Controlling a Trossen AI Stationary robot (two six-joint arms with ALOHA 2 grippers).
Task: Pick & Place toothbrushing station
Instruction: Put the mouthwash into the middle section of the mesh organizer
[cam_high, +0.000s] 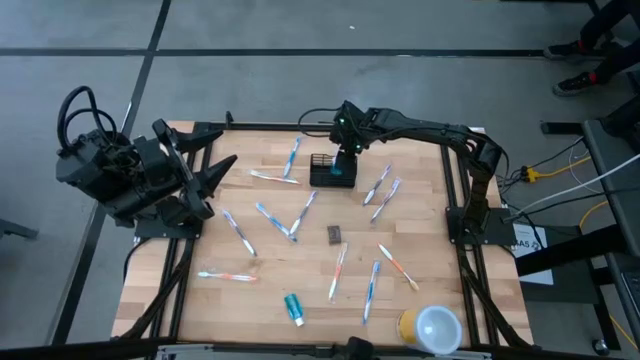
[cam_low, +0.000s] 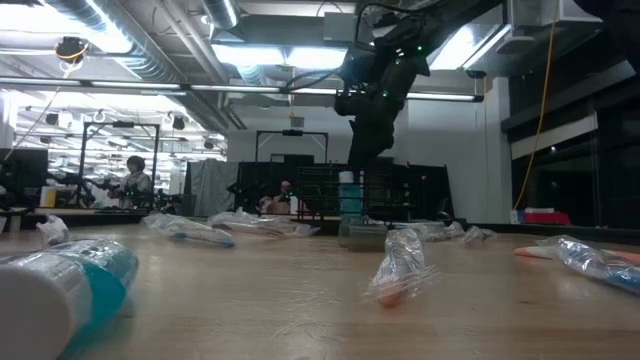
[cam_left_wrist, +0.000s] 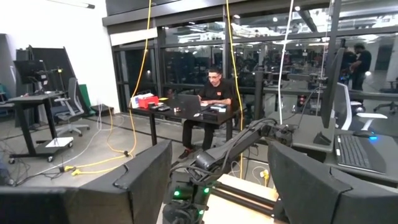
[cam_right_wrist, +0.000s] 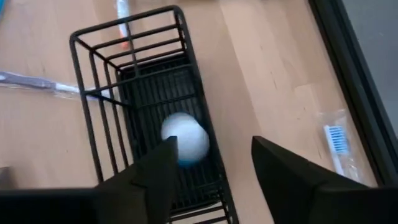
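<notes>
The toothbrushing station, a small black wire holder (cam_high: 322, 172), stands on the wooden table at the far middle. It also shows in the right wrist view (cam_right_wrist: 155, 93) and the low view (cam_low: 400, 190). A teal tube with a white cap (cam_right_wrist: 185, 138) stands upright inside it, and shows in the low view too (cam_low: 350, 195). My right gripper (cam_right_wrist: 211, 168) is open and points down just above the holder, one finger on either side of the tube's cap. My left gripper (cam_high: 215, 160) is open and empty, raised at the table's left.
Several wrapped toothbrushes (cam_high: 300, 215) lie scattered over the table. A second teal tube (cam_high: 293, 307) lies near the front edge. A yellow cup with a pale lid (cam_high: 430, 327) stands at the front right. A small dark block (cam_high: 335, 234) lies at the middle.
</notes>
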